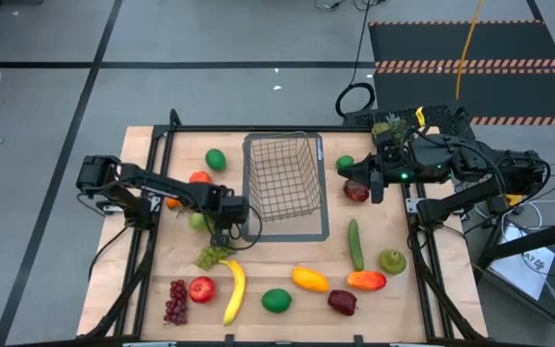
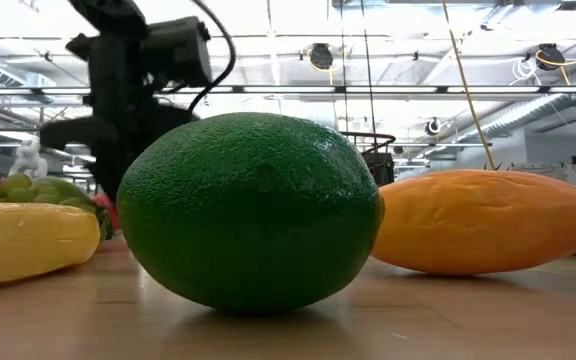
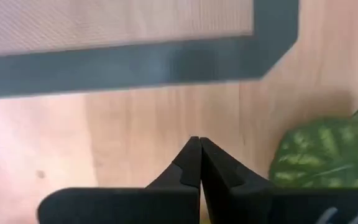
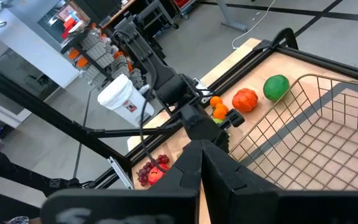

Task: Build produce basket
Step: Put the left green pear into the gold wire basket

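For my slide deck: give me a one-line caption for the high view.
Empty wire basket amid scattered toy produce; left claw shut above green grapes, right claw beside a red apple.

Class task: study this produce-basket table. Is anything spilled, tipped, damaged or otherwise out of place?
Nothing stands out. The basket stands upright and empty, and the produce lies loose around it on the table, nothing damaged. Both grippers, left and right, are shut and empty.

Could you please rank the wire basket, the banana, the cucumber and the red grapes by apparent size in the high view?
Largest to smallest in the high view:
1. grey wire-mesh basket
2. curved yellow banana
3. slim green cucumber, close to the banana in length but thinner
4. dark red grape bunch
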`<state>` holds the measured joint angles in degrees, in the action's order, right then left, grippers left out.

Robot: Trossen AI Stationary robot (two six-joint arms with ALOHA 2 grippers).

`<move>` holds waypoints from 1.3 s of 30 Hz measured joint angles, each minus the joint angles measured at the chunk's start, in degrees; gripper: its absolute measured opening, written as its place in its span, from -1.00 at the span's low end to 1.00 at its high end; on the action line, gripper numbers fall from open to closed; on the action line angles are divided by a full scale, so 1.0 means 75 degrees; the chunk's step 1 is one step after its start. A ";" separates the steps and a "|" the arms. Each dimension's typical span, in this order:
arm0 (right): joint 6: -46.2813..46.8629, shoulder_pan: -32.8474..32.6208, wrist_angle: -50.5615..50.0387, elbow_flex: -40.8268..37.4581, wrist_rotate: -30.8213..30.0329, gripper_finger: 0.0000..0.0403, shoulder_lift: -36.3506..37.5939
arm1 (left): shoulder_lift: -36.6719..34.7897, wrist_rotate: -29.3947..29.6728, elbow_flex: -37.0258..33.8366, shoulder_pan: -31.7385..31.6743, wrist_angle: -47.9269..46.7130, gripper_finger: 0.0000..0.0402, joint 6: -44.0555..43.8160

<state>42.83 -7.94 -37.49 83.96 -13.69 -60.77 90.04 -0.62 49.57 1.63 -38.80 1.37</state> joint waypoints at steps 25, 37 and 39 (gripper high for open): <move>-0.1070 0.0000 -0.0071 0.0000 0.0000 -1.00 0.0000 | -0.0015 0.0090 0.3805 0.1221 -0.4382 -1.00 -0.1339; -0.1209 0.0000 -0.0095 0.0000 0.0048 -1.00 0.0000 | -0.0231 -0.0305 0.3481 0.1355 -0.6172 -0.90 0.0714; -0.1195 -0.0003 -0.0095 0.0000 0.0056 -1.00 0.0000 | -0.0524 -0.0324 0.3030 0.1309 -0.5934 -0.84 0.1314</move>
<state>33.86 -7.97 -38.20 83.96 -13.27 -60.77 86.12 -3.05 72.29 11.45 -83.30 11.23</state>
